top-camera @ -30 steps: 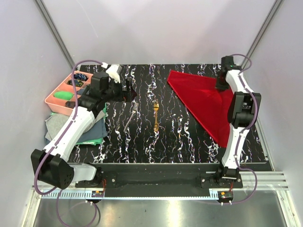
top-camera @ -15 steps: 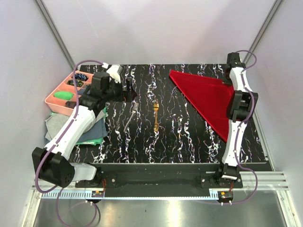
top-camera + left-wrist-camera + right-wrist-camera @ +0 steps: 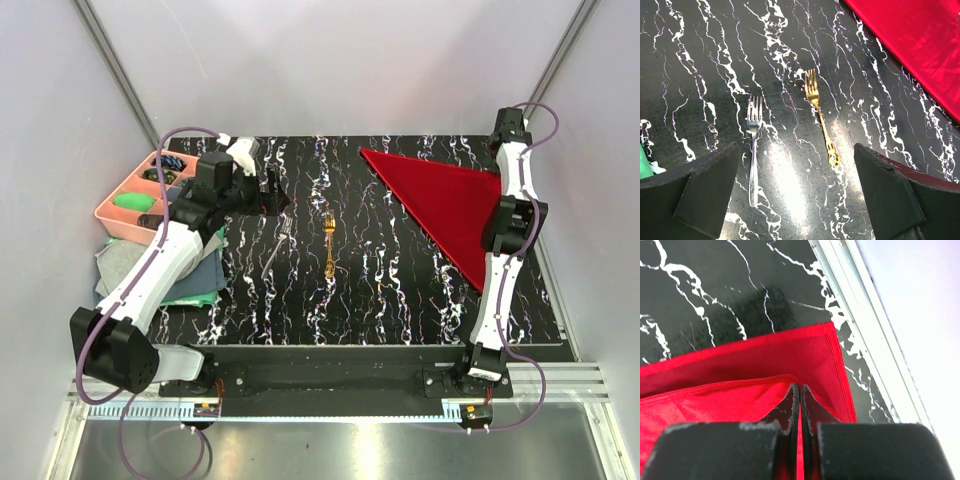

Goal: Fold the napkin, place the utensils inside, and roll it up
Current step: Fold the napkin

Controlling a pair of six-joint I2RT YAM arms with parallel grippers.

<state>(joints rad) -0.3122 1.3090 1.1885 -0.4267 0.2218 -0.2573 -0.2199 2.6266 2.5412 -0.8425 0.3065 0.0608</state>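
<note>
Napkin (image 3: 445, 205), a red triangle, lies on the right half of the black marbled worktop (image 3: 300, 290), its long edge running from the far centre toward the near right. Nearer the middle, the gold fork (image 3: 328, 243) and silver fork (image 3: 277, 243) lie side by side, apart from the cloth. The left claw (image 3: 800, 195) hangs wide open above both forks, holding nothing. At the far right corner, the right claw (image 3: 799, 405) is pinched tight on a raised upper layer of napkin. The cloth looks thin, light and limp, likely to sag and slide on the glossy top; corners and hemmed edges seem the safest holds. The forks are stiff and slim.
</note>
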